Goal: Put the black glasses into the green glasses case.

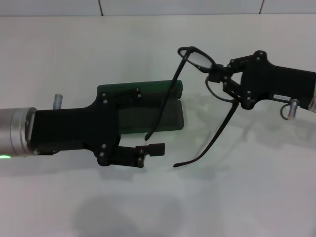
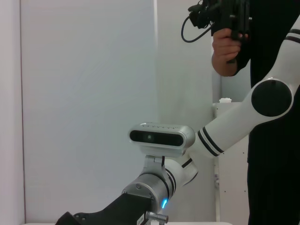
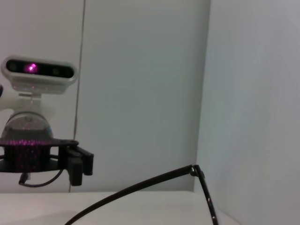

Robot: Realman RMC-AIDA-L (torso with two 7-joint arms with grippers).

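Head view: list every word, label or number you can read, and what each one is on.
Nothing here can be read.
Small white label on the right end effector housing: print too small to read.
Green glasses case: no lettering can be made out.
Black glasses, held by the right end effector: no marking shows.

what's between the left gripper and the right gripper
In the head view, the glasses, held by the right gripper, hang open between it and the left gripper; one temple arm crosses the open green case.
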